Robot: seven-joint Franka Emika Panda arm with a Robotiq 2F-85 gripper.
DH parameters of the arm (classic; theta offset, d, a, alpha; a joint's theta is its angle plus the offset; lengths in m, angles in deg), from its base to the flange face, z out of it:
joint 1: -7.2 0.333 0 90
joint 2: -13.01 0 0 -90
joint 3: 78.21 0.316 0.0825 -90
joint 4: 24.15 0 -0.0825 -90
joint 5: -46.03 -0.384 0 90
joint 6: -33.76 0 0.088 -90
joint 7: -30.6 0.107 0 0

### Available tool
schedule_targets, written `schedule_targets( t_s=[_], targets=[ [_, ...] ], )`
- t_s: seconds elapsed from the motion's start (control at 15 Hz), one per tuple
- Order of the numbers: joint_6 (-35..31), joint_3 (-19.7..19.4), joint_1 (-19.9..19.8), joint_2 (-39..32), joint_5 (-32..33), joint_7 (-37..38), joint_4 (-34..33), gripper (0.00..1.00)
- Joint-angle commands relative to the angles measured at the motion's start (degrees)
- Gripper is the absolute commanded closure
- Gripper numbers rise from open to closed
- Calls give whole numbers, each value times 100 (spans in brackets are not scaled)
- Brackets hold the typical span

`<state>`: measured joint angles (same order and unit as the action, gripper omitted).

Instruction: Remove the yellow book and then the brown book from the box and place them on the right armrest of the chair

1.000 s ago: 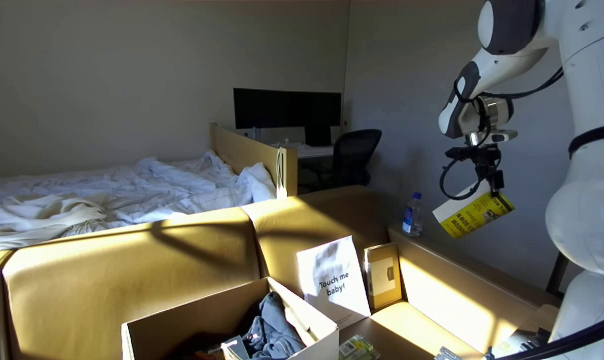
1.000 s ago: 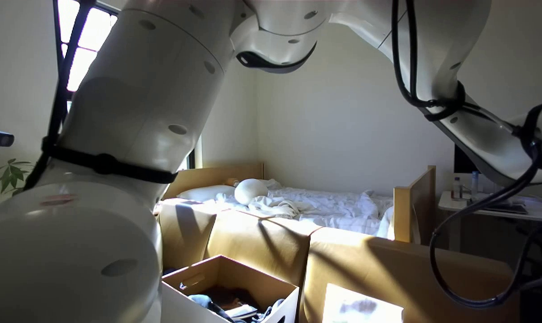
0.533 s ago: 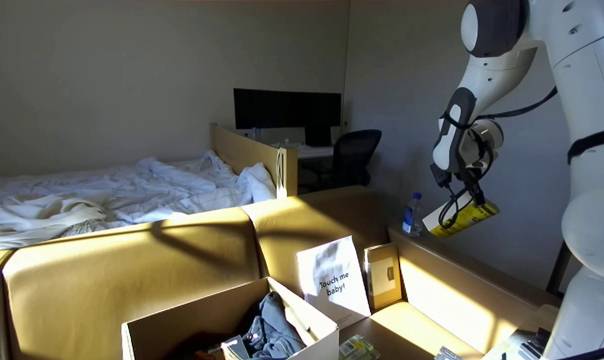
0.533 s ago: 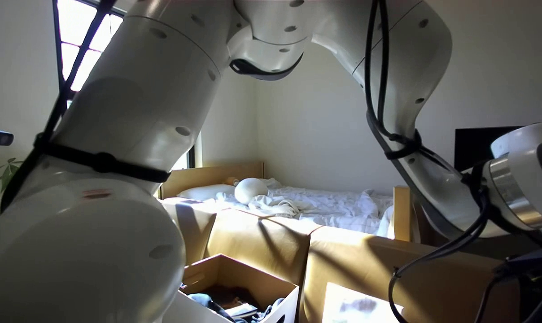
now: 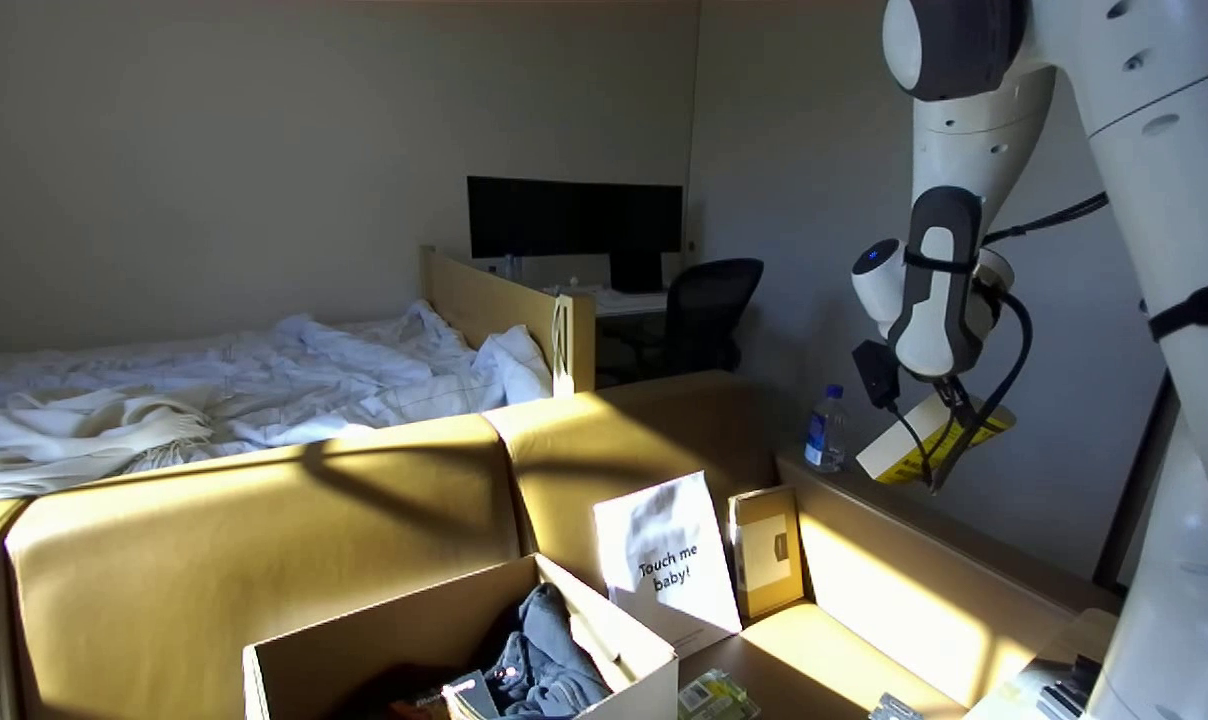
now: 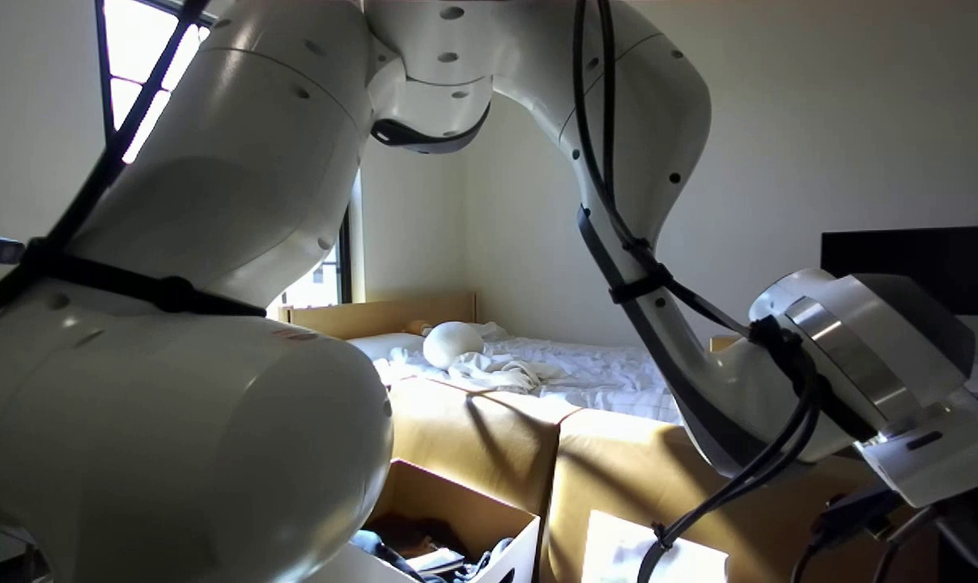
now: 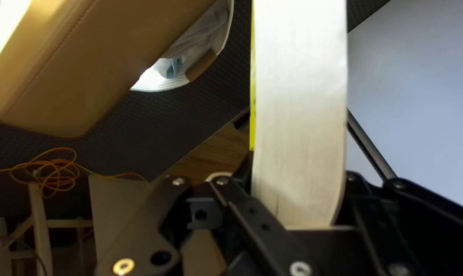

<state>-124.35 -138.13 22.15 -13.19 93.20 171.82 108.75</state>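
Rectangular yellow book (image 7: 300, 111): I had it up in the air, tilted; in the wrist view its cream page edges faced me. A second earlier its printed cover had been turned toward an exterior view; by this moment it had rotated, showing mostly pale edge and some yellow.
Black two-fingered gripper (image 7: 298, 172): I was holding the yellow book, one finger at each cover.
White jointed arm (image 6: 659, 129): my wrist sat lower in an exterior view, and further in from its right edge, than a second before.
Tan padded right armrest (image 5: 949, 533): the book hung apart from it, not yet laid there; a clear blue-capped plastic bottle (image 5: 826, 430) stood unmoved at its far end.
Open cardboard box (image 6: 457, 506), tan inside: it had stayed put, with dark grey cloth (image 5: 544, 650) in it, though my arm hid more of it in an exterior view than earlier.
Brown book: I could not pick it out in the box's dark interior.
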Motion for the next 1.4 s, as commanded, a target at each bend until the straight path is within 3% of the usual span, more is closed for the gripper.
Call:
schedule_targets(
  t_s=[0.0, 0.27, 0.33, 0.8, 0.93, 1.33],
  targets=[
    [-8, -373, 359, 359, 674, 648, 634, 88],
    [142, -366, 415, 656, 1120, 1190, 1108, 88],
    [-48, -780, 829, 418, 659, 865, 1192, 88],
    [-21, -1297, 1394, 44, 371, 854, 1631, 88],
    [-106, -1445, 1521, -65, 138, 853, 1490, 88],
    [-518, -2290, 2515, -353, -427, 823, 336, 88]
  ],
)
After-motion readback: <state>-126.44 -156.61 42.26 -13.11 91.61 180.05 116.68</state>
